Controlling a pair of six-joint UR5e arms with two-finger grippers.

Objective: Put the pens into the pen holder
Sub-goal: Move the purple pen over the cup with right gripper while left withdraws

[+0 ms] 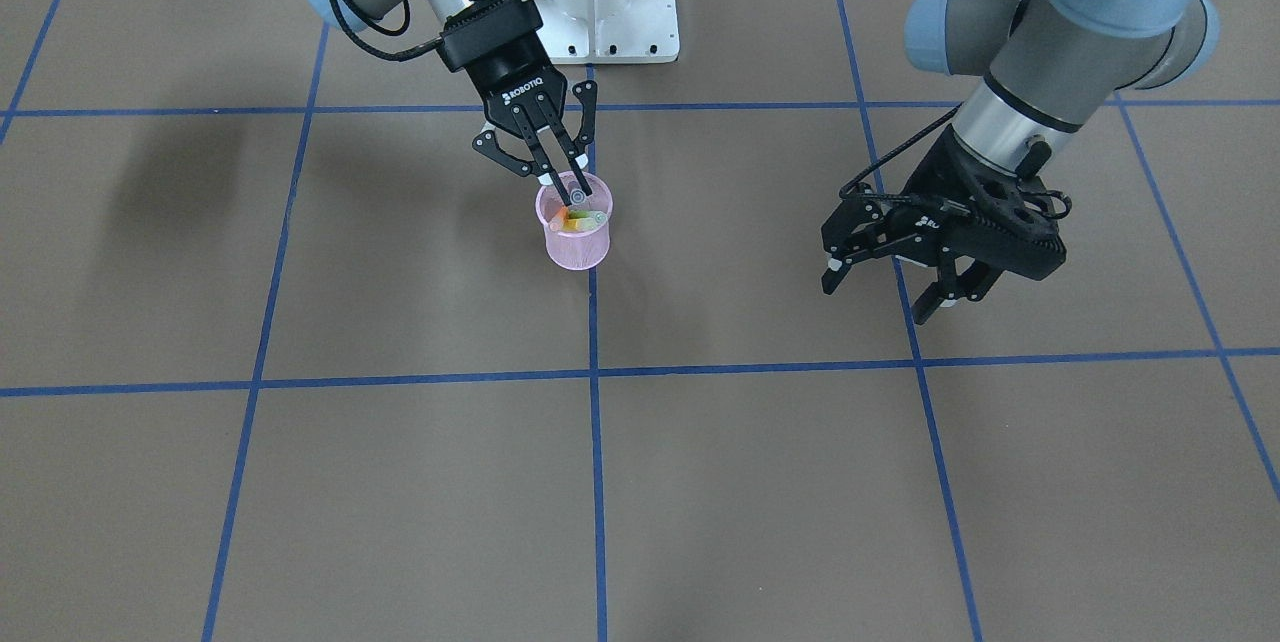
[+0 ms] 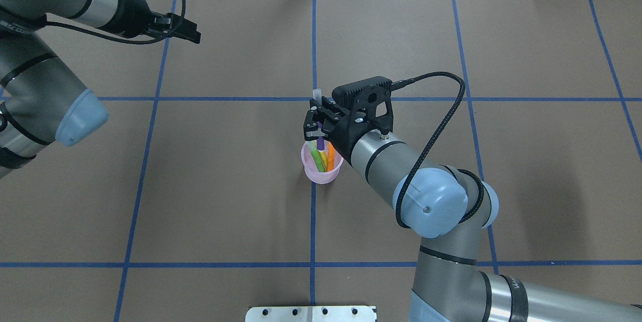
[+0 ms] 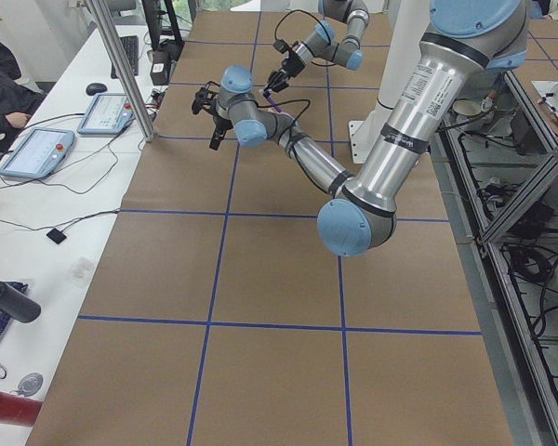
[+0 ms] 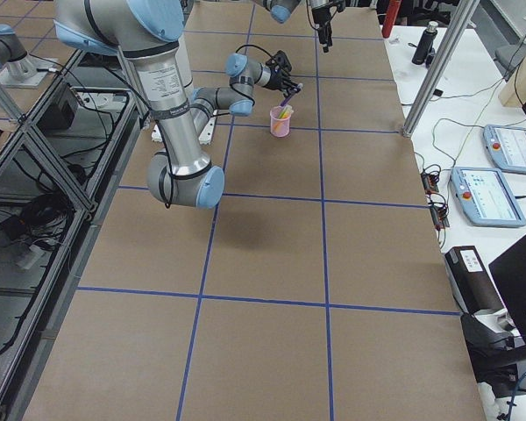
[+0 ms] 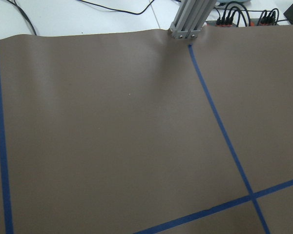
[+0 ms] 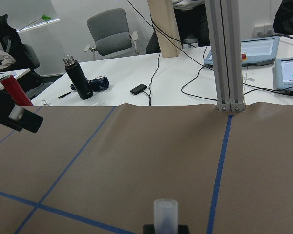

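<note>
Clamped on the slim purple pen, the right gripper likely needed to sink it straight into the pink wire-mesh pen holder before letting go.

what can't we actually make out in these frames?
- Tip of the purple pen: overhead, hidden by the right gripper and pen holder wall; contact with the bottom unclear.
- Right wrist view: only the pen's cap shows, cut off by the bottom edge.
- Exterior left: holder not visible, apparently behind the left arm.
- Exterior right: green pen and orange pen too small to separate.
</note>
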